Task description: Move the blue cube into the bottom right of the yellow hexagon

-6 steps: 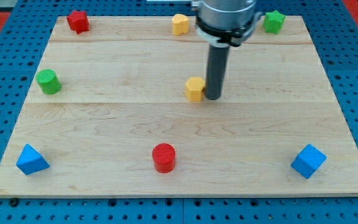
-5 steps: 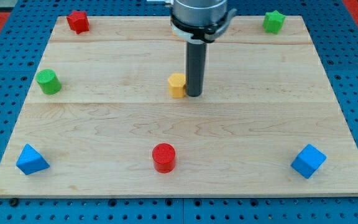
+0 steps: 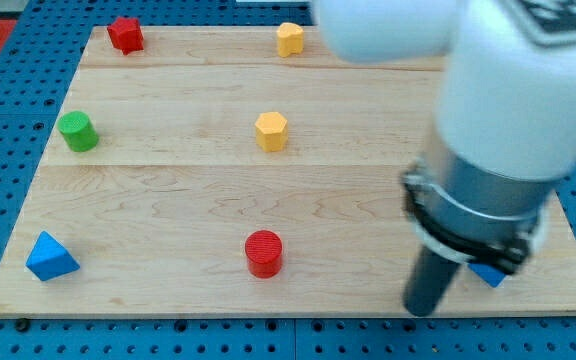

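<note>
The yellow hexagon (image 3: 272, 131) lies near the board's middle. The blue cube (image 3: 489, 275) is at the view's bottom right, almost wholly hidden behind the arm; only a small blue corner shows. My tip (image 3: 423, 310) is down near the board's bottom edge, just left of the blue cube and far to the lower right of the hexagon. The big white and grey arm body fills the view's right side.
A second yellow block (image 3: 290, 39) sits at the top middle, a red block (image 3: 125, 34) at the top left, a green cylinder (image 3: 77, 131) at the left, a blue triangular block (image 3: 50, 257) at the bottom left, a red cylinder (image 3: 263, 252) at the bottom middle.
My tip left the yellow hexagon's right side and swung to the bottom right beside the blue cube. The hexagon ended a little further left. The arm now hides the green block at top right.
</note>
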You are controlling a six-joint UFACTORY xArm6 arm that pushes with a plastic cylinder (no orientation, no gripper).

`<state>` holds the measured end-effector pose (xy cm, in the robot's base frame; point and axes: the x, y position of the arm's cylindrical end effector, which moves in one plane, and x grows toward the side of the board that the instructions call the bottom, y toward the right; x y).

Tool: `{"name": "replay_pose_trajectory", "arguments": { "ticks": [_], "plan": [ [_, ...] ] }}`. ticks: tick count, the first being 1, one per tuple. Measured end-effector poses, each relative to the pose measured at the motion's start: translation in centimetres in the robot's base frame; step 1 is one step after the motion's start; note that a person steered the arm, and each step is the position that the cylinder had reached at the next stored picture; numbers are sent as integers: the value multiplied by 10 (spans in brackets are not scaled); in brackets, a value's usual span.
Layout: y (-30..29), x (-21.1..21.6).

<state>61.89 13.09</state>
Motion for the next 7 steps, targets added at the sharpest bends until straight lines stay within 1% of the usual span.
{"name": "replay_pose_trajectory", "arguments": {
  "ticks": [1,2,4,5,6,7],
  "plan": [
    [89,-1],
    [94,-21],
    [25,-89],
    [-22,-121],
    [0,-129],
    [54,-131]
  ]
}}
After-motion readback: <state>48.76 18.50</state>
